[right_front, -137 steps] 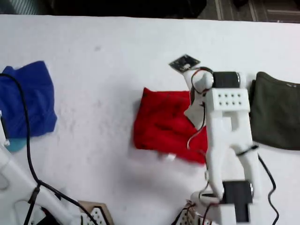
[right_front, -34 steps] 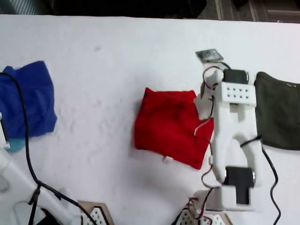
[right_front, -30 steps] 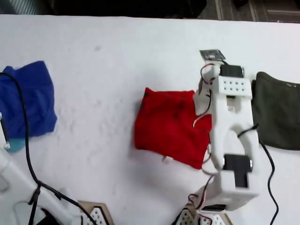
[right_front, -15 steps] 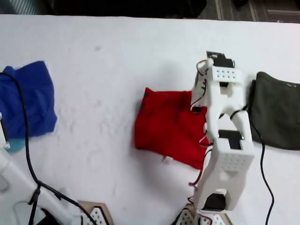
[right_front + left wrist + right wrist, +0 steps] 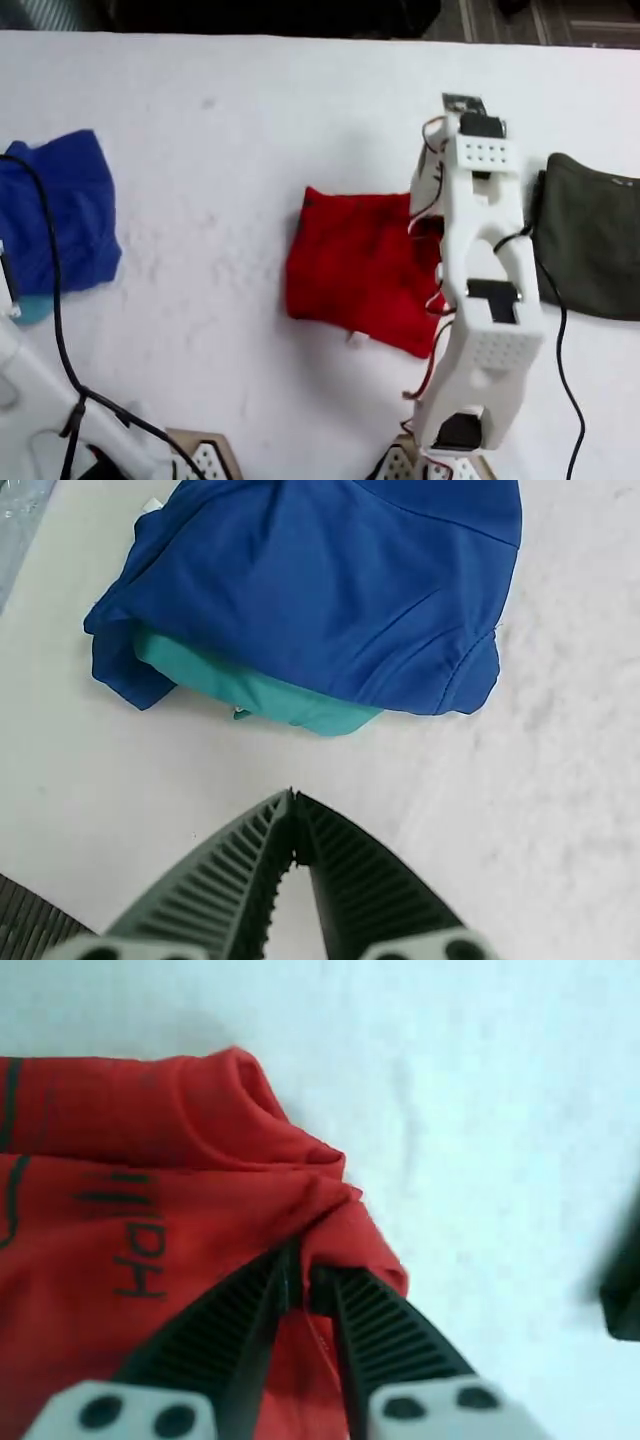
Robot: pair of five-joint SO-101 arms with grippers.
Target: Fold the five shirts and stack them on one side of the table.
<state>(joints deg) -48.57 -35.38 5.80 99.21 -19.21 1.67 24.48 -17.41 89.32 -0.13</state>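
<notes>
Step in hand, by my judgement: straightening the folded red shirt. It is lying mid-table as a rough, puffy square of soft, creased knit. The right hand is pinching a bunched corner of it, clenched on the cloth.

A dark olive shirt is lying flat just beside the red shirt. Well apart on the red shirt's other side, a blue shirt is draping over a teal one. The left hand is hovering there, clenched and empty.

Next move probably calls for a low, slow drag, or the limp folds will be spilling open.

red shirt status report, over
Right gripper shut on red shirt at its corner. Left gripper shut above bare table, beside blue shirt stacked on teal shirt. Dark shirt apart; nothing in the way.
</notes>
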